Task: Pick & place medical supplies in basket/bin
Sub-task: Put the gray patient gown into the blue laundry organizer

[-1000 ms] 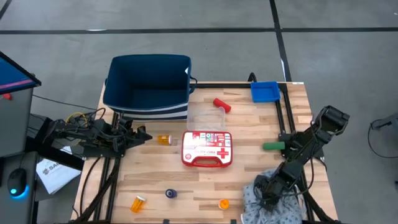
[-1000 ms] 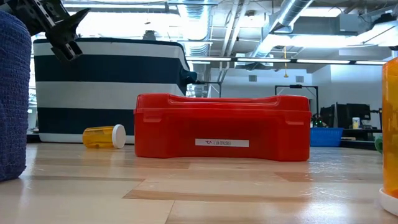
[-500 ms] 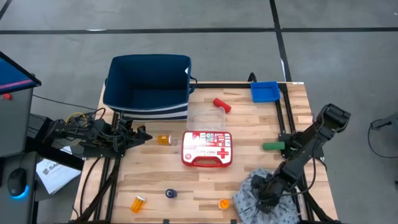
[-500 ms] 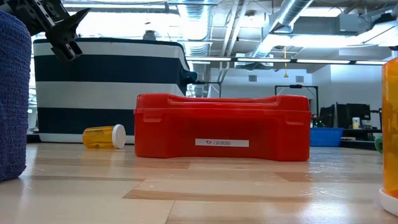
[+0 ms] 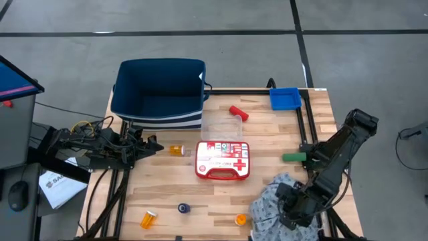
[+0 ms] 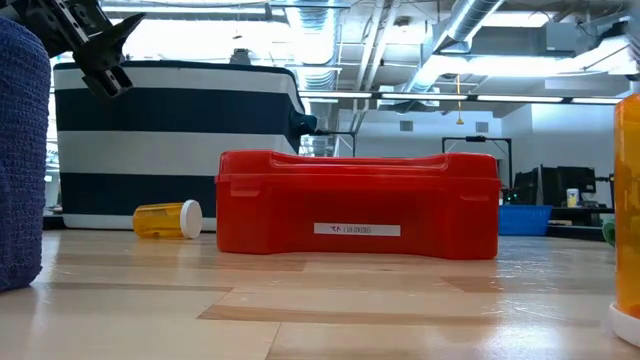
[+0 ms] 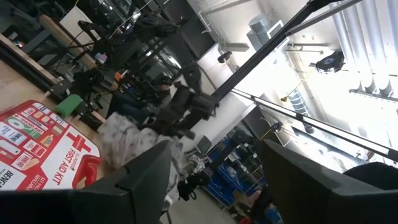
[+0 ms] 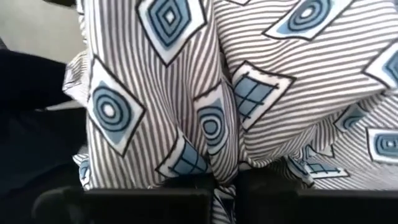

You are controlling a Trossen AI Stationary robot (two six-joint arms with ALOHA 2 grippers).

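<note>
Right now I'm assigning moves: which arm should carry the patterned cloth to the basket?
Right: its end effector already pinches the cloth; the left end effector waits by the basket.

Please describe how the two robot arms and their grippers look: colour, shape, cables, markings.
Both arms are dark, almost black, built of jointed blocky segments. The left gripper has two dark, flat, tapering fingers. Yellow and red cables show near the left arm's base. The right gripper looks equally dark. No markings are readable.

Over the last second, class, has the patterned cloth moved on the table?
Yes. In the high view the cloth, pinched in the right gripper, has spread leftward, nearer the upright orange bottle and the first-aid case, which lie as before.
</note>
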